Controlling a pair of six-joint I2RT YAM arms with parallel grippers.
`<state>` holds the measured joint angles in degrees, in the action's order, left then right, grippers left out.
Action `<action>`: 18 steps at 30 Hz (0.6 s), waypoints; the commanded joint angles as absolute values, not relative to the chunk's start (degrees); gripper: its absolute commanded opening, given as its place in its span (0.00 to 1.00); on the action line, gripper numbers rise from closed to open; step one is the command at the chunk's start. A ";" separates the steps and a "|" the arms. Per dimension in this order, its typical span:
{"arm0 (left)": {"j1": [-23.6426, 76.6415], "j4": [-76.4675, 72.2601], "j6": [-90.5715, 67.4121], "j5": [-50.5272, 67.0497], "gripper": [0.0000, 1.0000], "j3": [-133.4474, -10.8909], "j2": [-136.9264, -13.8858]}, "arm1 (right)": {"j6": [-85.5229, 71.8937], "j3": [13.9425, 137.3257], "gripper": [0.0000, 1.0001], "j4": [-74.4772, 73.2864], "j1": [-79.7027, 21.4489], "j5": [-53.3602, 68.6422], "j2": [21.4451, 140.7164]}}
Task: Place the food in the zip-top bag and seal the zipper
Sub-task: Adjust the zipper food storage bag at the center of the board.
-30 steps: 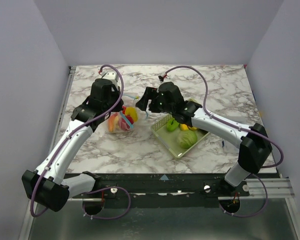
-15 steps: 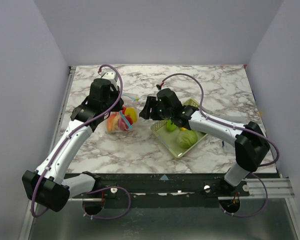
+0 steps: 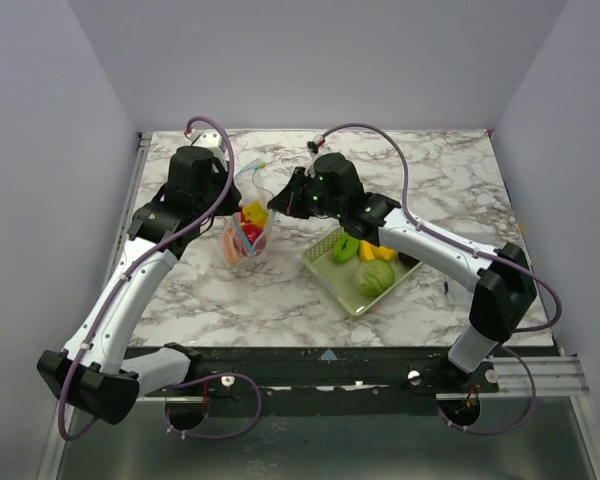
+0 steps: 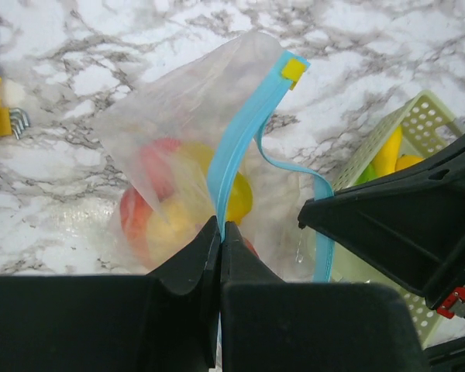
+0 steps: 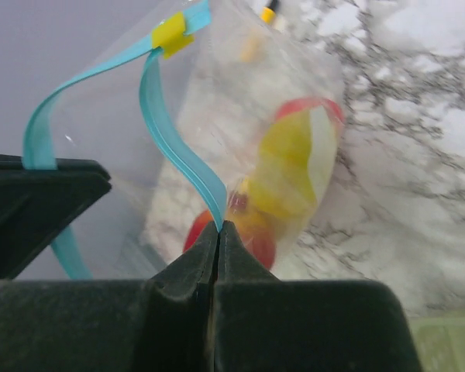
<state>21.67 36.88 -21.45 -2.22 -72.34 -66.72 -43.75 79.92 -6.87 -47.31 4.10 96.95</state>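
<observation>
Toy fruit [image 4: 151,209] (red and yellow) sits in the zip-top bag [image 4: 178,108] nearer the worktop's [image 3: 430,170] left edge; left pincer [image 4: 219,232] and right pincer [image 5: 218,229] both clench its zipper [image 4: 240,147].

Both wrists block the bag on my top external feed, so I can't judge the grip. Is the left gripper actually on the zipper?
Observer: Yes. The left gripper is shut on one strip of the zipper.
Operator: And the right one?
Observer: The right gripper is shut on the other strip.
Operator: Is any of it sealed?
Observer: The strips meet only at the yellow slider, at the end away from both pinches, and again at the bag's near end. In between they part, so the mouth of the zip-top bag is open.
</observation>
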 commanded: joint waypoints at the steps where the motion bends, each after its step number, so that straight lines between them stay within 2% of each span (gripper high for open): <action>1: 21.27 41.79 -23.80 -4.47 0.00 -76.59 -62.82 | -48.01 82.35 0.00 -3.63 -47.77 9.40 94.51; 5: 21.16 37.55 -22.74 -5.09 0.00 -69.56 -60.53 | -49.03 78.50 0.00 -1.76 -47.79 8.97 94.90; 8: 21.16 37.84 -21.71 -2.75 0.00 -67.26 -64.58 | -49.60 75.82 0.00 -2.06 -47.88 8.37 96.06; 12: 21.11 41.92 -22.15 -1.22 0.00 -69.16 -67.56 | -50.65 75.51 0.00 -2.29 -47.97 9.88 95.95; 18: 21.18 41.44 -22.76 -0.75 0.00 -74.24 -59.15 | -49.65 81.55 0.00 -4.23 -48.49 11.28 93.56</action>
<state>21.43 41.76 -22.37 -2.57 -68.93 -67.64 -49.58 76.53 -3.81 -47.66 8.43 95.92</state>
